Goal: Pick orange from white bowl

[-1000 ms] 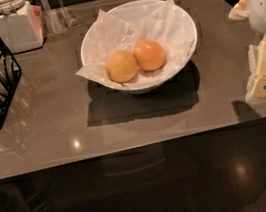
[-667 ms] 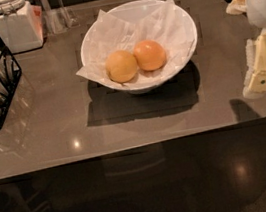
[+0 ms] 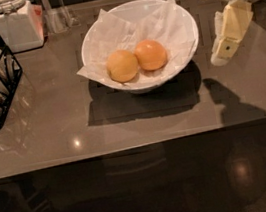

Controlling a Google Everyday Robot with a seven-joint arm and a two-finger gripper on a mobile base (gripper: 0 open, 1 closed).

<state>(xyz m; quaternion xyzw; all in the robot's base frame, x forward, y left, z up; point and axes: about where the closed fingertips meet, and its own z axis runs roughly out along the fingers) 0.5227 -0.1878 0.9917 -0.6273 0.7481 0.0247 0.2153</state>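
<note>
Gripper point(image 3: 222, 50) hangs just right of the white bowl point(image 3: 145, 86), clear of the orange point(image 3: 151, 54).
Firm, smooth fruit, likely to roll: grasp across its middle. The gripper is open.

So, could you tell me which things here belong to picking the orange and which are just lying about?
For the job:
orange
white bowl holding it
gripper, hovering off the bowl's right side in view

Just lying about:
paler fruit beside the orange in the bowl
jar, far left corner
wire rack, left edge
</note>
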